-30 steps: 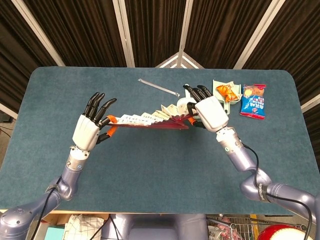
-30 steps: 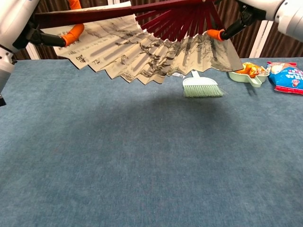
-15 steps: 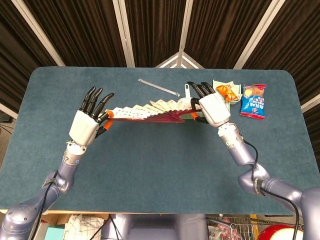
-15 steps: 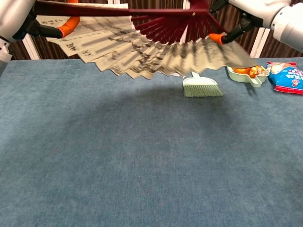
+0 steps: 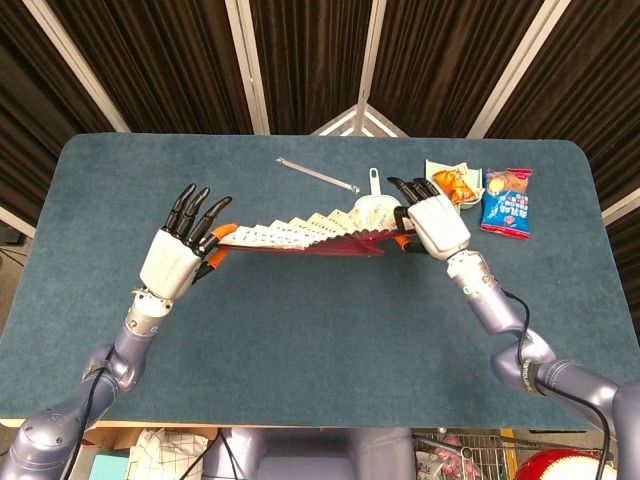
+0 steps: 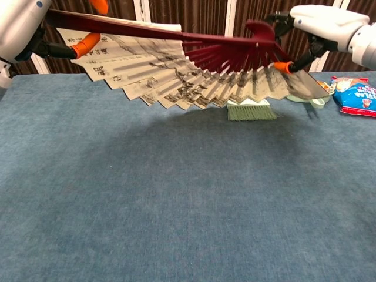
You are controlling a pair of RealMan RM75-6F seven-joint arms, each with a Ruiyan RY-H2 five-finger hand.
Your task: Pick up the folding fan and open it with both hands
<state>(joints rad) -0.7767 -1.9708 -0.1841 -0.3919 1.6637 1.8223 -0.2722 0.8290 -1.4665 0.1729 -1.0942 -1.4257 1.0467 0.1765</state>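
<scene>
I see a table [image 5: 300, 330] covered in blue-grey felt, lit evenly from above. Behind its far edge hang dark brown pleated curtains [image 5: 170, 60], crossed by pale slanting frame bars [image 5: 245, 65].

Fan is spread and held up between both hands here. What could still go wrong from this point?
The folding fan hangs in the air, pinched only at its ends by the left hand and the right hand; either pinch could slip and drop it. Pulling wider might tear the paper. Lowering it could knock the green brush below.
</scene>
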